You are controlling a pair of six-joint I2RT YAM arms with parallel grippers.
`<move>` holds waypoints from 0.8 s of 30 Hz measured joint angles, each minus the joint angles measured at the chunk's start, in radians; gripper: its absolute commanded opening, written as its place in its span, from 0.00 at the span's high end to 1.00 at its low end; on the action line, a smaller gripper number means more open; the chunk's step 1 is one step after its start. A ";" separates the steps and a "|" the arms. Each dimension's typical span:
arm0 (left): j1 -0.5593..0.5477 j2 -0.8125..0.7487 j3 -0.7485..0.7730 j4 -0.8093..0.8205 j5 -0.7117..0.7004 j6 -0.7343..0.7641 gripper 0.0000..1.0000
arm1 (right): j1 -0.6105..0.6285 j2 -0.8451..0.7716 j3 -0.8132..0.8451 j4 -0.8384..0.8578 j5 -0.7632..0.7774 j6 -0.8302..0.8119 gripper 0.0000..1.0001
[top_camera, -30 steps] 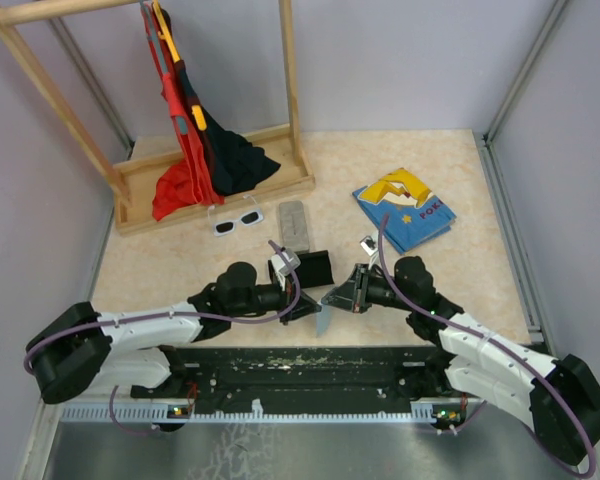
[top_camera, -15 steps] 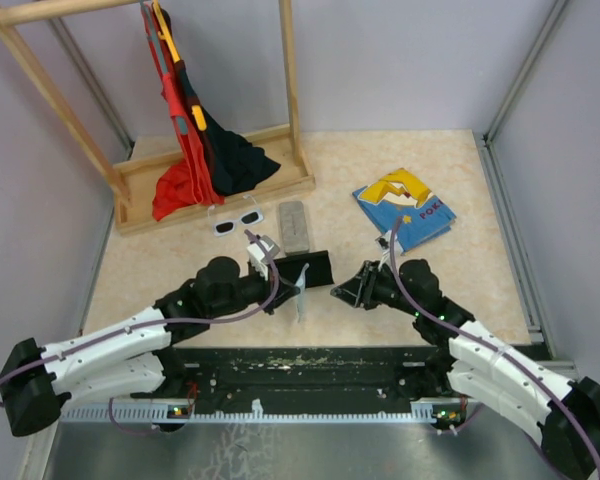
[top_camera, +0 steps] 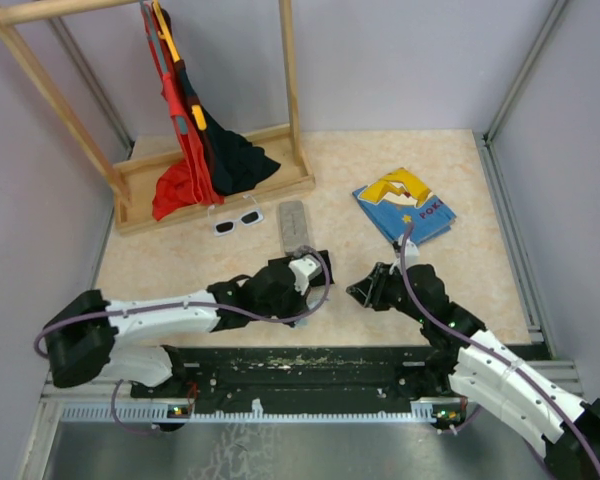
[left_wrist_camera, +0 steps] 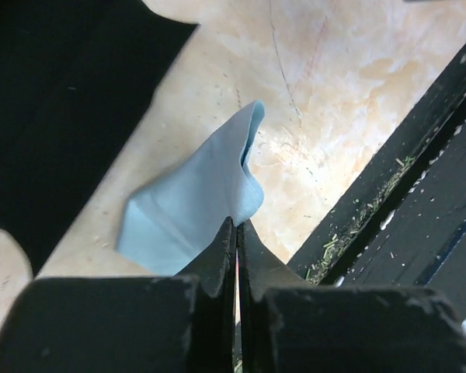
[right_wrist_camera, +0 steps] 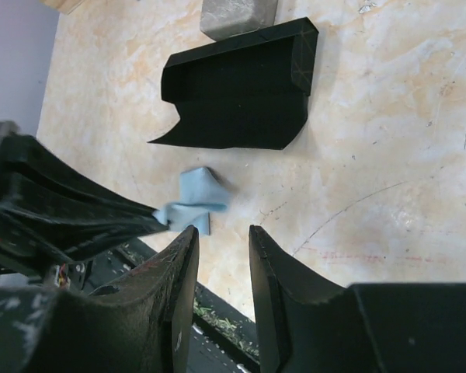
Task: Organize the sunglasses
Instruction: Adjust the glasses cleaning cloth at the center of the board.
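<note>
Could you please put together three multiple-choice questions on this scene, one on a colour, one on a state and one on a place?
1. The cloth pinched in the left fingers is:
A. red
B. light blue
C. yellow

2. The right fingers are:
A. shut on the cloth
B. apart, holding nothing
C. shut tight, empty

3. The white sunglasses lie:
A. beside the wooden rack's base
B. in the left fingers
C. in the right fingers

Answers:
1 B, the left wrist view shows pale blue fabric.
2 B, a clear gap shows between them.
3 A, the top view shows them just in front of the rack.
</note>
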 measured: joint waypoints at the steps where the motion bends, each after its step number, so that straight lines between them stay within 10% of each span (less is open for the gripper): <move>1: -0.010 0.036 0.003 0.016 0.008 -0.001 0.99 | 0.000 0.000 0.000 -0.002 0.001 -0.002 0.67; 24: 0.000 0.334 0.112 0.219 0.079 -0.056 0.90 | 0.000 0.021 -0.008 -0.180 0.105 0.080 0.63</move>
